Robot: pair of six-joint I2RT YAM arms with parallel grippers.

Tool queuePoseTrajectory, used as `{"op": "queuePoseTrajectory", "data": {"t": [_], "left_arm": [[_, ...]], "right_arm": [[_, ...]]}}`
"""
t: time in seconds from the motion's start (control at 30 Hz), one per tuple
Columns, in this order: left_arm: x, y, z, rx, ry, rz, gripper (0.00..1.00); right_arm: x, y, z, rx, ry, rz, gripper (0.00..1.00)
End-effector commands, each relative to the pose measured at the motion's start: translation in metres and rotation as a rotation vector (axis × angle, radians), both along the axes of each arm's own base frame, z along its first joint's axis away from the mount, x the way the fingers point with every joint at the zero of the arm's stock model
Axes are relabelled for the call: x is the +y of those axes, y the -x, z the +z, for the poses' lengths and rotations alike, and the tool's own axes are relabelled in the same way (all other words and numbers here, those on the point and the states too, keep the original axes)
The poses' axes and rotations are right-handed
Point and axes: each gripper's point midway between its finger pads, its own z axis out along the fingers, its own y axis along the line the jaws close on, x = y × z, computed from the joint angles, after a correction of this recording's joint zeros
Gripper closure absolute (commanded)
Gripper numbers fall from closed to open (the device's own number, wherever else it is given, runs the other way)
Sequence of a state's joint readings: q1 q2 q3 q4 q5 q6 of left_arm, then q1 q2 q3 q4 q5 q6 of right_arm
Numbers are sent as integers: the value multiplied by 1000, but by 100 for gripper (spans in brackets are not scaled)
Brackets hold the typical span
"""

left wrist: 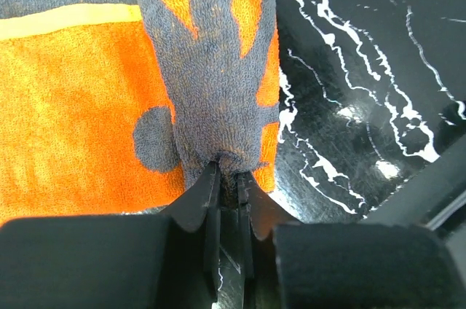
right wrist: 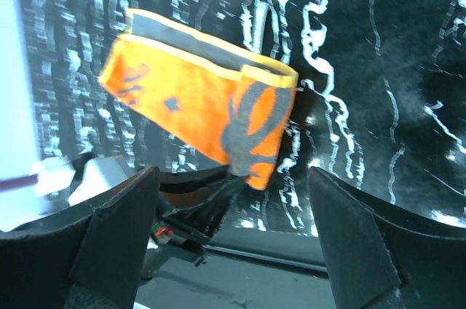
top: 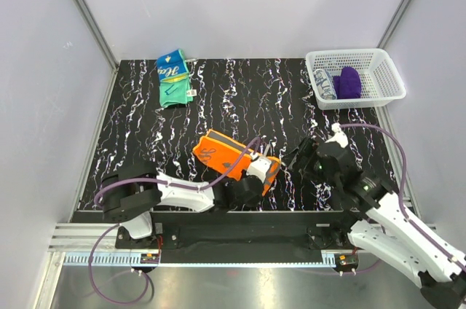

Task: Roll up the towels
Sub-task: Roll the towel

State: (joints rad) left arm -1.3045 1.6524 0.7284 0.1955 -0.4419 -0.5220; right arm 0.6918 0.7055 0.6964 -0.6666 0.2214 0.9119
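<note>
The orange towel (top: 231,153) lies partly folded near the table's front middle, its grey-marked end turned back over itself. My left gripper (top: 268,170) is shut on that folded end, and in the left wrist view the jaws (left wrist: 228,172) pinch the grey-and-orange fold (left wrist: 211,68). Just right of the towel, my right gripper (top: 294,157) stands open and holds nothing. Its wide-apart fingers (right wrist: 120,229) frame the orange towel (right wrist: 189,98) from a short way off. The teal, blue and yellow towel (top: 175,76) lies crumpled at the far left of the table.
A white lattice basket (top: 386,79) at the far right holds a purple cloth (top: 348,83) and a pale rolled cloth (top: 325,84). The dark marbled table (top: 240,98) has grey walls on three sides. The arms' mounting rail (top: 240,240) runs along the near edge.
</note>
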Motion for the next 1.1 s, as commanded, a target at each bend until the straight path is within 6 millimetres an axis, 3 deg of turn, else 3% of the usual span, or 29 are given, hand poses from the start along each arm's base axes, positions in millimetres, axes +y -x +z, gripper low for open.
{"op": "queuePoseTrajectory", "data": {"t": [0.0, 0.17, 0.2, 0.27, 0.37, 0.7, 0.83, 0.97, 1.03, 1.07], "left_arm": [[-5, 4, 12, 46, 93, -7, 98], [1, 3, 14, 127, 177, -14, 98], [0, 3, 20, 149, 215, -12, 98], [-6, 6, 28, 194, 298, -38, 98], [-1, 3, 33, 267, 411, -24, 98], [-13, 5, 66, 432, 684, -71, 100], [-11, 5, 65, 488, 738, -85, 100], [-7, 5, 50, 537, 754, -79, 100], [-8, 4, 57, 548, 817, -89, 100], [-5, 6, 48, 595, 821, -72, 100]], "right_arm": [[-2, -4, 6, -58, -52, -32, 11], [13, 1, -2, -54, -125, 27, 11], [15, 3, -11, -38, -129, 33, 11], [26, 4, -11, -42, -190, 60, 12], [35, 8, -32, -10, -238, 84, 12], [59, 6, -41, -41, -343, 164, 14], [61, 4, -54, -27, -343, 158, 15], [63, 4, -67, -4, -334, 161, 16], [65, 4, -71, 6, -338, 163, 17], [64, 5, -77, 15, -335, 160, 17]]}}
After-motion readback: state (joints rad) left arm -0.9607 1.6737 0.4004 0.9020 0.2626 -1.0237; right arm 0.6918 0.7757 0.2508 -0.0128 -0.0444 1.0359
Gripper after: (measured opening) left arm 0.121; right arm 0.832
